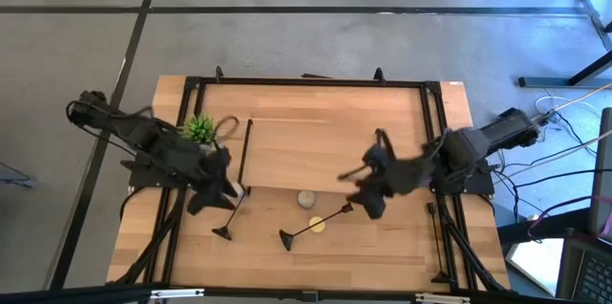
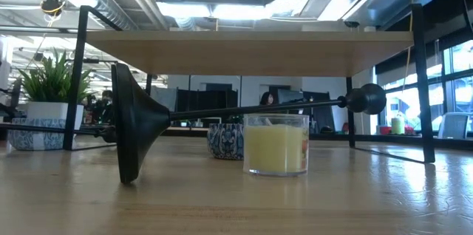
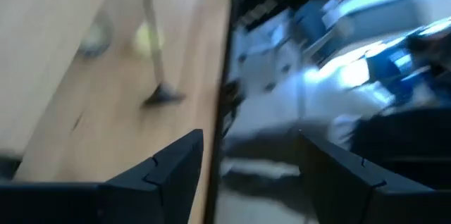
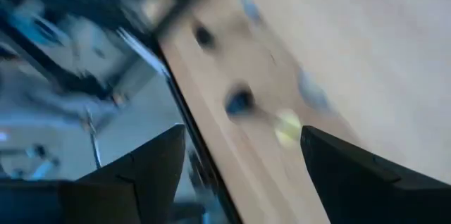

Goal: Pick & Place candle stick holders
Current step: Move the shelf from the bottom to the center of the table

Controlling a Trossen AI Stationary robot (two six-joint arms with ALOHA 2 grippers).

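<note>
Two candle stick holders (image 1: 316,225) (image 1: 229,216) lying tipped on the wooden surface (image 1: 382,237) beside a yellow candle (image 1: 316,226), left gripper (image 1: 222,192) and right gripper (image 1: 359,184) above, fingers apart, holding nothing.

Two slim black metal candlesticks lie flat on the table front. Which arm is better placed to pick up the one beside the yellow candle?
Probably the right. The lying slim black metal candlestick points its cup end toward the right pincer, which hovers open close by. The left pincer, also open, is nearer the other lying candlestick.
</note>
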